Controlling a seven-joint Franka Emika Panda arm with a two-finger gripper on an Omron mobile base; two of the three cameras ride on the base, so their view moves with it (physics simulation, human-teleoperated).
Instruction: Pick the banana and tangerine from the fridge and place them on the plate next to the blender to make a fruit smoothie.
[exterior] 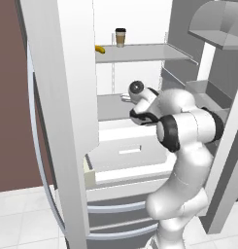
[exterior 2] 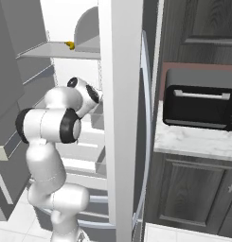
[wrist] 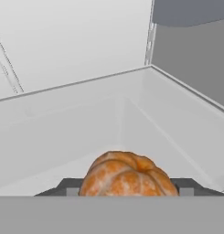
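The tangerine point(wrist: 126, 173) is orange and segmented and sits right between my gripper's point(wrist: 129, 191) two dark fingertips point(wrist: 67, 186), which are shut on it over the white middle shelf. From the left base view, the gripper point(exterior: 124, 97) reaches into the open fridge point(exterior: 59, 107) at middle-shelf height. The banana point(exterior: 100, 49) lies on the upper shelf, above and left of the hand, and its yellow end point(exterior 2: 69, 45) also peeks past the door in the right base view. The plate and the blender are out of view.
A tan coffee cup point(exterior: 120, 37) stands on the upper shelf right of the banana. The fridge doors flank the arm on both sides. A white drawer point(exterior: 127, 151) sticks out below the hand. A black oven point(exterior 2: 199, 100) sits on a marble counter point(exterior 2: 193, 140) to the right.
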